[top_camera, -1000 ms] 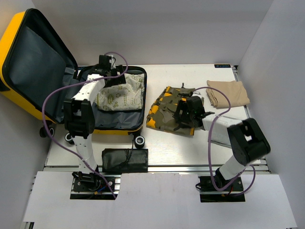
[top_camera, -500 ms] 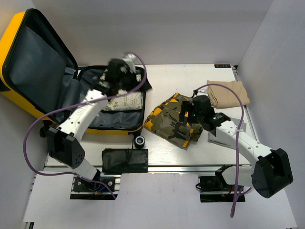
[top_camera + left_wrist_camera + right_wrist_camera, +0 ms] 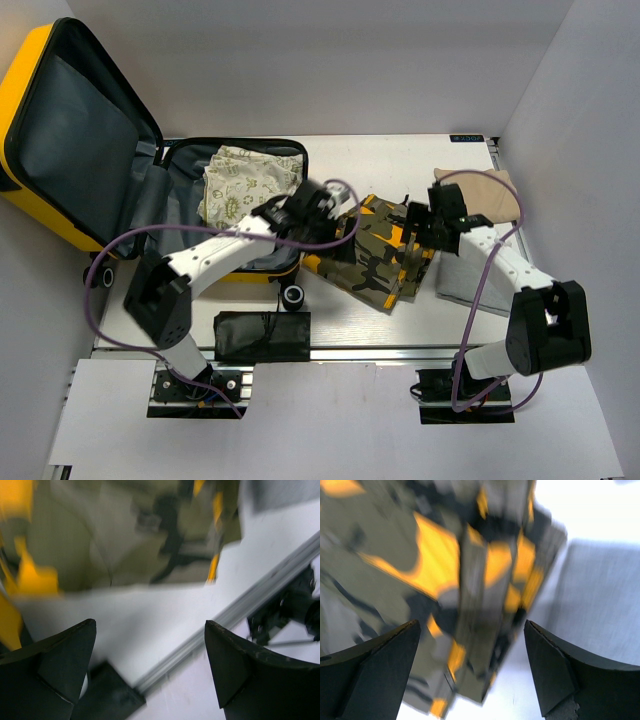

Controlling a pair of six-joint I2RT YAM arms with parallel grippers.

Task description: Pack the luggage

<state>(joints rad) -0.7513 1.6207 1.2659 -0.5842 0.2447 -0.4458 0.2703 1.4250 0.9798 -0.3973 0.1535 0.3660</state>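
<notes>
- The luggage (image 3: 85, 125) lies open in the upper left of the top view. Its lid is propped against the left wall and its base lies flat on the table (image 3: 340, 315).
- A cream patterned cloth (image 3: 245, 180) is seen lying inside the base.
- A camo garment (image 3: 370, 262) is spread on the table right of the luggage, near frame centre.
- The left gripper (image 3: 150, 625) is shown with its fingers spread wide and nothing between them. In its wrist view the camo garment is blurred at the top, with bare table below.
- In the top view this gripper is placed at the garment's left edge, just beside the luggage's right rim.
- The right gripper (image 3: 472, 625) is likewise held wide apart and grips nothing. The camo garment fills the left part of the view under it, though contact cannot be told through the blur.
- A grey cloth (image 3: 590, 595) is seen right of the garment.
- A beige cloth (image 3: 492, 195) lies at the upper right, partly covered by the right arm.
- A black pouch (image 3: 262, 337) lies at the bottom, below the luggage.
</notes>
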